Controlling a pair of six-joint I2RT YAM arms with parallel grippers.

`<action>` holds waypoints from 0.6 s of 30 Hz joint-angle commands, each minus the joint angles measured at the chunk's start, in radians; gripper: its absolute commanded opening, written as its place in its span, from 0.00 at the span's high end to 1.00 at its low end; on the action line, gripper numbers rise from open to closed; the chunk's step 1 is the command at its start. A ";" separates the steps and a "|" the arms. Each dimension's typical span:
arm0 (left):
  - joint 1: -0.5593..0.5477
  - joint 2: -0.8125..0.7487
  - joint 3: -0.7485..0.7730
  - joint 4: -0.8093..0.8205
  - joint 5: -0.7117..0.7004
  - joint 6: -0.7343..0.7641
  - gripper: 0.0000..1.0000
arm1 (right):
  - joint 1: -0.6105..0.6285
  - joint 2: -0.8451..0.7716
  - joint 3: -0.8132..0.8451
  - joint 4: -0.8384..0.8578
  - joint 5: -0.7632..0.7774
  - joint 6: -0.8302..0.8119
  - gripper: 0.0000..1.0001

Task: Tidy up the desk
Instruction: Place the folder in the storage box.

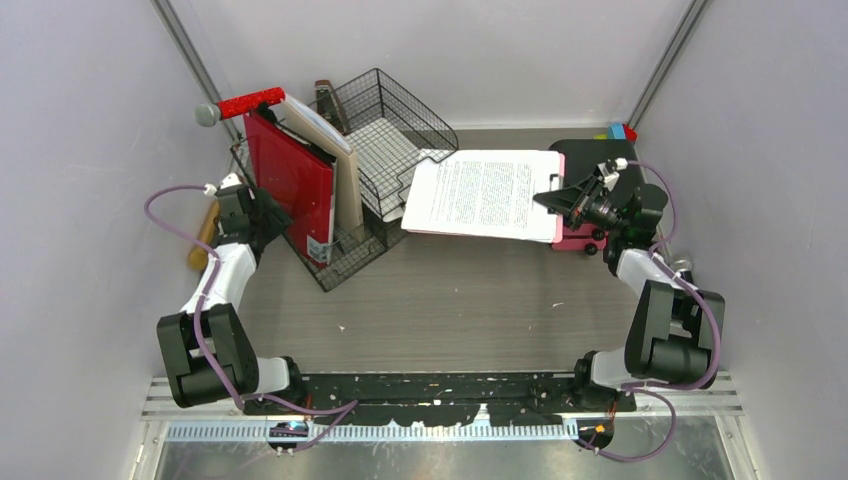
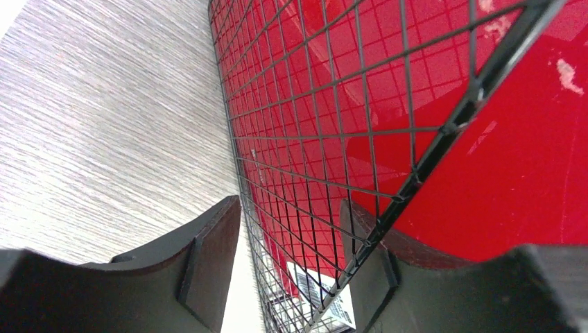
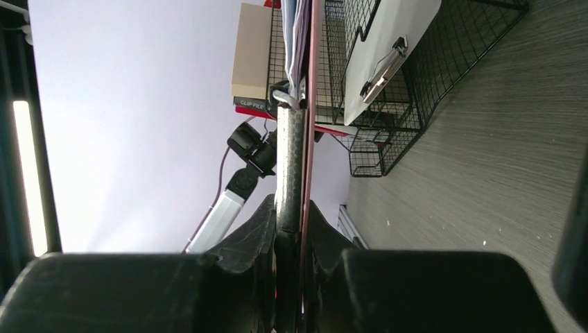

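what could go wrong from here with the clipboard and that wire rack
The right tool pinches the clipboard only at its clip end, so the board may sag or twist loose.
Its far corner sits by the wire rack rim and could snag there.
The left tool straddles the rack's mesh wall beside the red folder; a sideways move might drag the rack.

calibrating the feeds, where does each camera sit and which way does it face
Top external: above, behind the robot, looking down on the desk; both arms show.
Left wrist: behind the left gripper, facing the mesh rack and red folder.
Right wrist: behind the right gripper, looking along the held clipboard.
Shared: mesh rack in all three.
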 commanded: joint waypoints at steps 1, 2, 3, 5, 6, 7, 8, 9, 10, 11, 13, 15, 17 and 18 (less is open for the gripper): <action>0.003 -0.022 -0.012 -0.007 0.028 0.040 0.44 | -0.003 0.033 -0.008 0.260 0.106 0.113 1.00; 0.002 -0.023 -0.014 -0.010 0.027 0.044 0.44 | -0.001 0.037 -0.010 0.262 0.119 0.109 1.00; 0.003 -0.025 -0.017 -0.013 0.028 0.047 0.45 | 0.007 0.040 -0.014 0.260 0.126 0.105 1.00; 0.003 -0.035 -0.025 -0.020 0.033 0.048 0.47 | 0.024 0.031 -0.017 0.222 0.148 0.077 1.00; 0.003 -0.041 -0.029 -0.022 0.038 0.046 0.48 | 0.040 0.025 -0.017 0.198 0.167 0.035 1.00; 0.003 -0.050 -0.033 -0.027 0.045 0.043 0.50 | 0.048 0.005 -0.016 0.130 0.180 0.008 1.00; 0.002 -0.057 -0.035 -0.034 0.057 0.037 0.51 | 0.070 -0.019 -0.014 0.088 0.213 -0.059 1.00; 0.001 -0.065 -0.037 -0.048 0.067 0.031 0.52 | 0.081 -0.030 -0.009 0.004 0.250 -0.094 1.00; -0.001 -0.071 -0.039 -0.059 0.073 0.025 0.54 | 0.102 -0.053 -0.007 -0.031 0.268 -0.154 1.00; -0.003 -0.078 -0.040 -0.073 0.082 0.020 0.57 | 0.113 -0.062 -0.006 -0.076 0.310 -0.174 1.00; -0.008 -0.095 -0.045 -0.091 0.100 0.007 0.60 | 0.137 -0.086 -0.016 -0.097 0.369 -0.209 1.00; -0.014 -0.111 -0.054 -0.107 0.113 -0.010 0.63 | 0.152 -0.116 -0.031 -0.119 0.433 -0.228 1.00; -0.022 -0.128 -0.064 -0.116 0.120 -0.021 0.64 | 0.159 -0.146 -0.037 -0.151 0.474 -0.247 1.00; -0.025 -0.138 -0.068 -0.121 0.122 -0.026 0.64 | 0.160 -0.153 -0.038 -0.152 0.479 -0.242 1.00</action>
